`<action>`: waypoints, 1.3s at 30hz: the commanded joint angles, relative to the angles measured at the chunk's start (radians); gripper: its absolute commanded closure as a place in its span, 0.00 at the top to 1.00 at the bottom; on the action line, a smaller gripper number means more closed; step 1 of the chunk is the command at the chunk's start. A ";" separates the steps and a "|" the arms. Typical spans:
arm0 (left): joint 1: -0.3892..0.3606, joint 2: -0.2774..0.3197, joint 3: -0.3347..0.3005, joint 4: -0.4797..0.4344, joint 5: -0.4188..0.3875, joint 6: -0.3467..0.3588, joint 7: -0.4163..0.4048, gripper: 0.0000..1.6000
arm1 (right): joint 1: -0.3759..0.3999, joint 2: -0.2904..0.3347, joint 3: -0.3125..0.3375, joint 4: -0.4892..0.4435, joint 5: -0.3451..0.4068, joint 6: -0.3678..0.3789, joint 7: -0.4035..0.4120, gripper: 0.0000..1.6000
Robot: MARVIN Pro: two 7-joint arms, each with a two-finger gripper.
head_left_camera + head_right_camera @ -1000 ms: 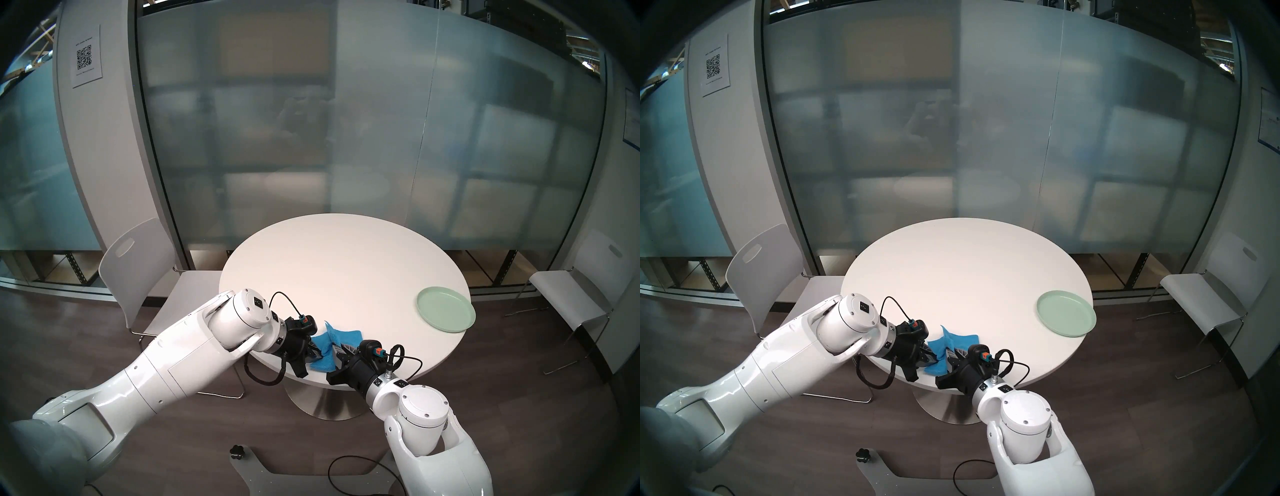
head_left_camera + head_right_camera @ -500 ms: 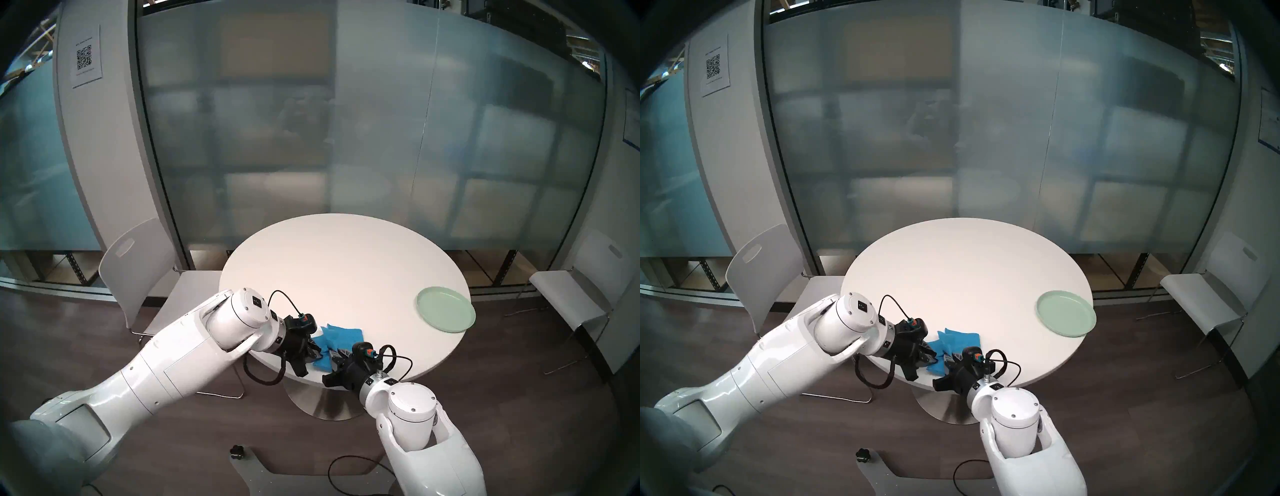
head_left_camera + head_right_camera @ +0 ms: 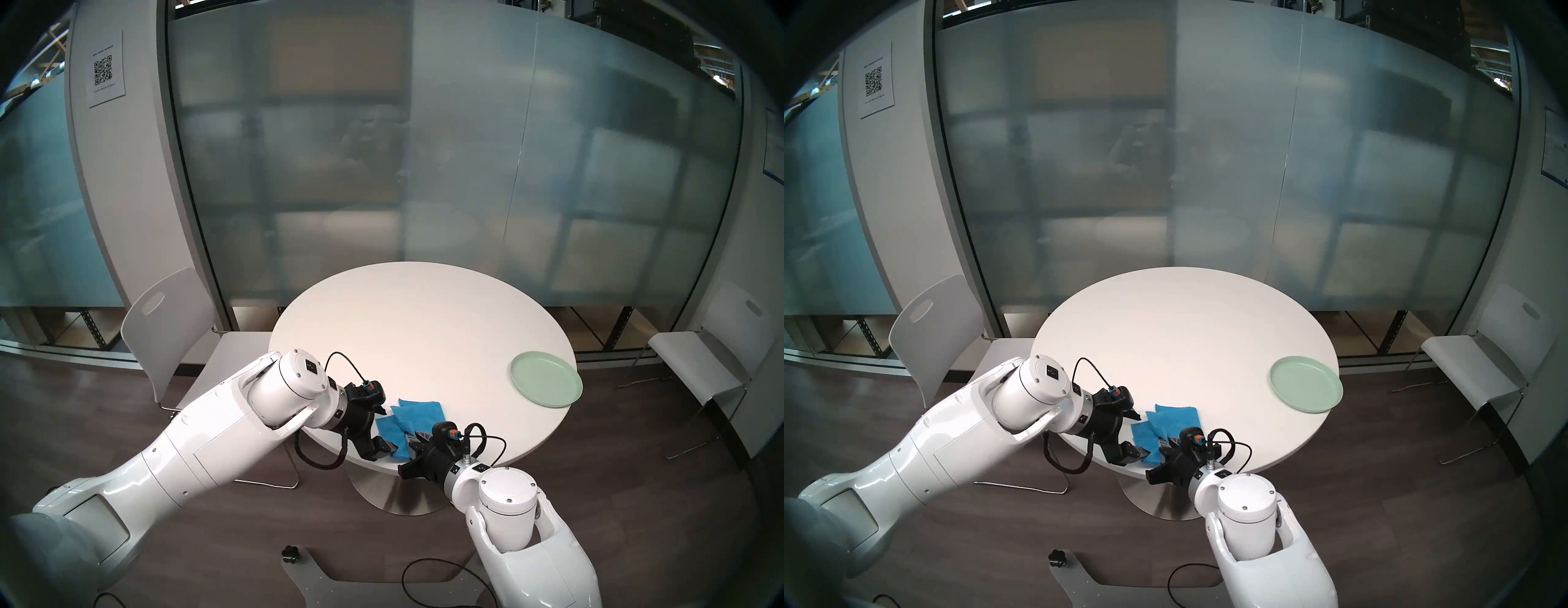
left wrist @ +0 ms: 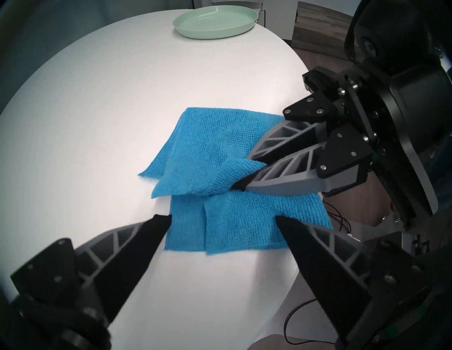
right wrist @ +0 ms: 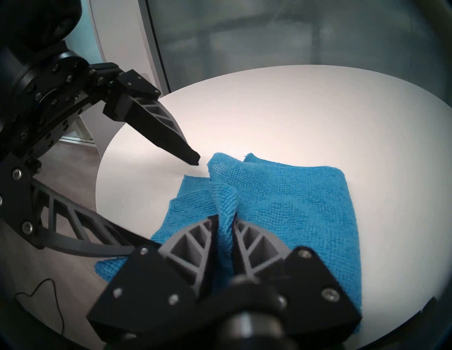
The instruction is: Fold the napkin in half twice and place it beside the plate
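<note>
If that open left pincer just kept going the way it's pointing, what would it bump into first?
Most likely the napkin. The left pincer points down at the near part of it, flat on the table, fingers spread either side. Depth is hard to judge, but nothing else lies between.

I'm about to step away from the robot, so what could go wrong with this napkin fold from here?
The right gripper pinches only a bunched corner of the napkin, while the left gripper is open, so pulling may drag the layers crooked. The napkin lies near the table edge and could slide off, far from the plate.
</note>
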 commanded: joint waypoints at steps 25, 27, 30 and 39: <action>-0.088 -0.071 0.029 0.069 -0.018 -0.050 -0.026 0.29 | -0.012 -0.005 0.038 -0.041 0.017 -0.019 0.008 0.37; -0.097 -0.077 0.043 0.088 -0.013 -0.057 -0.031 0.13 | -0.012 -0.006 0.040 -0.042 0.017 -0.020 0.006 0.37; -0.103 -0.082 0.053 0.107 -0.007 -0.065 -0.035 0.09 | -0.010 -0.006 0.041 -0.043 0.019 -0.018 0.005 0.37; -0.117 -0.099 0.070 0.150 0.014 -0.078 -0.043 0.00 | -0.011 -0.002 0.044 -0.047 0.026 -0.019 0.001 0.37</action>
